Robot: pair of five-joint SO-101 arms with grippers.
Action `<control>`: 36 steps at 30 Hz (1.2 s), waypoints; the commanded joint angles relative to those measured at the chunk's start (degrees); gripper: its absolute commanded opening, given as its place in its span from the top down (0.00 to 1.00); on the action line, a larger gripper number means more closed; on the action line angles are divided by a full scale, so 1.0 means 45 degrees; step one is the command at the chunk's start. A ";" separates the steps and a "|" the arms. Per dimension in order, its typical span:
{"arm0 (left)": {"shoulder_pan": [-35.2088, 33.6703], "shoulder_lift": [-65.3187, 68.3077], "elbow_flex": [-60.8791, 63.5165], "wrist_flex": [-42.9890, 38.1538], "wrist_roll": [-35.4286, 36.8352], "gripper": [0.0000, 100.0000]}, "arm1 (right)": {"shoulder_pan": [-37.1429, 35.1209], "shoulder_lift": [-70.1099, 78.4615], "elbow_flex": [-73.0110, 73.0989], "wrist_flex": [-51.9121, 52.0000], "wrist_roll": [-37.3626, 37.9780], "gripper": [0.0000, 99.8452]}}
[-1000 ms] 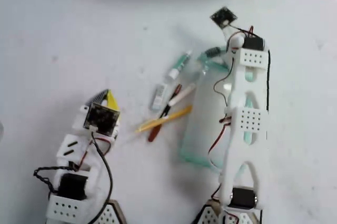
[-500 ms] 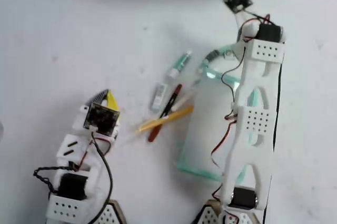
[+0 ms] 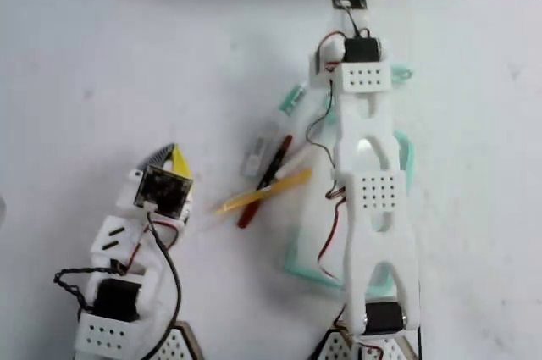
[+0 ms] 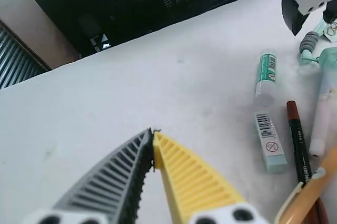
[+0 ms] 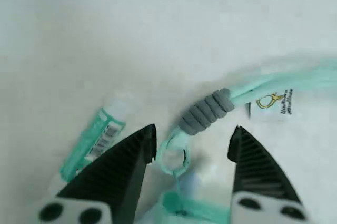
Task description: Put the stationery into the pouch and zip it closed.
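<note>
Stationery, namely a glue stick [image 3: 294,99], an eraser [image 3: 257,154], a brown pen [image 3: 264,180] and a yellow pen [image 3: 262,192], is lying loose on the table [image 3: 127,55] just beside the clear, mint-trimmed pouch [image 3: 305,241], with none of it packed yet. The right gripper [image 5: 195,129] is hovering over the pouch's zipper pull [image 5: 205,110] with jaws spread, while the left gripper [image 4: 152,133] is sitting near the pens, jaws pinched together on nothing. Getting hold of the zipper seems to be the step in hand, and the next move is calling for those spread jaws to close squarely on the small pull.
</note>
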 commanded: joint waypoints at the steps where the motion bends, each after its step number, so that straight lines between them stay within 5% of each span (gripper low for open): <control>1: 0.0322 -0.0225 -0.0488 -0.0176 0.0137 0.98 | -0.0068 0.0342 -0.0078 -0.0791 -0.1074 0.78; 12: 0.0322 -0.0225 -0.0527 -0.0176 0.0137 0.98 | 0.0049 0.1807 -0.0059 -0.2042 -0.1055 0.79; 17: 0.0322 -0.0225 -0.0527 -0.0176 0.0137 0.98 | 0.0537 0.2354 -0.0195 -0.2764 -0.1055 0.98; 23: 0.0322 -0.0225 -0.0527 -0.0176 0.0137 0.98 | 0.1006 0.2159 -0.0215 -0.2745 -0.1055 0.98; 33: 0.0107 -0.0225 -0.0723 -0.0176 0.0313 0.98 | 0.0928 -0.1065 -0.0215 -0.0303 -0.1055 0.98; 36: 0.0244 -0.0225 -0.1426 0.0899 0.1856 0.97 | 0.0928 -0.2081 -0.0215 0.0713 -0.1055 0.98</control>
